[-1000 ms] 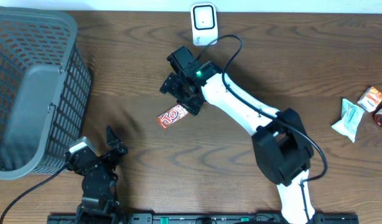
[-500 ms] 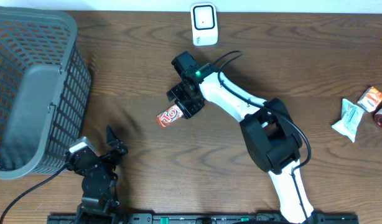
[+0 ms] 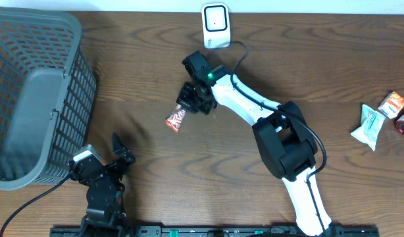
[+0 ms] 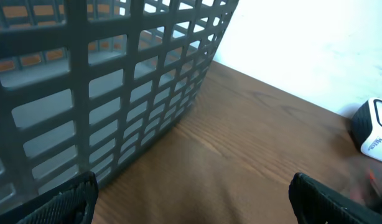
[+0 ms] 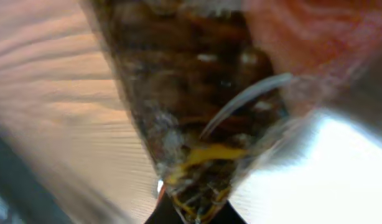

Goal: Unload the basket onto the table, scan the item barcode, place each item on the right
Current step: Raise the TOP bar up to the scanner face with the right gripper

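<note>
Nearest the robot's base, the left gripper (image 3: 120, 151) is held well above the counter (image 3: 202, 191) with its fingers spread wide and nothing between them; its wrist view shows only the grey basket (image 3: 70, 23) wall and bare wood

Further out, around mid-counter, the right gripper (image 3: 190, 102) has its fingers pressed together on one end of the red snack packet (image 3: 176, 120). Its own camera is filled by blurred wrapper right at the fingers, which fits a firm pinch

Beyond that, at the far edge, the white scanner (image 3: 215, 25) stands with open wood between it and the packet. Off to the right lie a white packet (image 3: 369, 126) and an orange box (image 3: 393, 103), both untouched

Progress, as I judge it: the pick-up looks done, while carrying the packet to the scanner and presenting its barcode remain

The packet's long axis runs diagonally, from the held end at the far right down to a free end at the near left, so it points away from the scanner. It looks foreshortened, perhaps tipped up. No barcode is visible, so I cannot tell which face carries it
</note>
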{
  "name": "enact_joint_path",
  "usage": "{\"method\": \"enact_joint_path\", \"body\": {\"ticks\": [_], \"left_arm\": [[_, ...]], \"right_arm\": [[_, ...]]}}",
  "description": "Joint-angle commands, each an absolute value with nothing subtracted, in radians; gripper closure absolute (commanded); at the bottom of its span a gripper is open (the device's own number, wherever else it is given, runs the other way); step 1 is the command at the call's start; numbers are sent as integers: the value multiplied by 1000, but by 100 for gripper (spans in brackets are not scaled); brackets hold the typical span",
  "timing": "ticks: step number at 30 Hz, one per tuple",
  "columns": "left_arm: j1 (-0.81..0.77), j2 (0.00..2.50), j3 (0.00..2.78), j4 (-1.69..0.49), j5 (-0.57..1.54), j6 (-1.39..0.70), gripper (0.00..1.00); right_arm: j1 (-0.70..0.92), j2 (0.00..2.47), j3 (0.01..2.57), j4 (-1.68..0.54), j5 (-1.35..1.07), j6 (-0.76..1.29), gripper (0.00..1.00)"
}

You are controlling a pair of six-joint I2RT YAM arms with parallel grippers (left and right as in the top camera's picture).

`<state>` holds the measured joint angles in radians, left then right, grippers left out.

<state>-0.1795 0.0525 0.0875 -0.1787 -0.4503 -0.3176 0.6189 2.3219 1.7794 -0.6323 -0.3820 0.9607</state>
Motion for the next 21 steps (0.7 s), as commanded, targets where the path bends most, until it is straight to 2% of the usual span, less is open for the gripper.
{"method": "enact_joint_path", "body": {"ticks": [1, 5, 7, 11, 14, 21], "left_arm": [[-176, 51, 62, -185, -456, -319, 2], [-176, 51, 62, -186, -456, -319, 2], [-176, 51, 62, -185, -456, -319, 2], [-176, 51, 62, -185, -456, -319, 2], [-176, 51, 62, -185, -456, -320, 2], [-176, 51, 62, -185, -456, -319, 2]], "right_arm": [[611, 2266, 1784, -499, -697, 559, 99], [601, 2253, 1784, -289, -1227, 313, 99], [601, 2254, 1784, -245, -1362, 166, 99], [602, 2254, 1783, -284, -1391, 11, 99], [595, 2254, 1779, -293, -1561, -340, 99], [582, 2254, 1779, -191, -1562, -383, 99]]}}
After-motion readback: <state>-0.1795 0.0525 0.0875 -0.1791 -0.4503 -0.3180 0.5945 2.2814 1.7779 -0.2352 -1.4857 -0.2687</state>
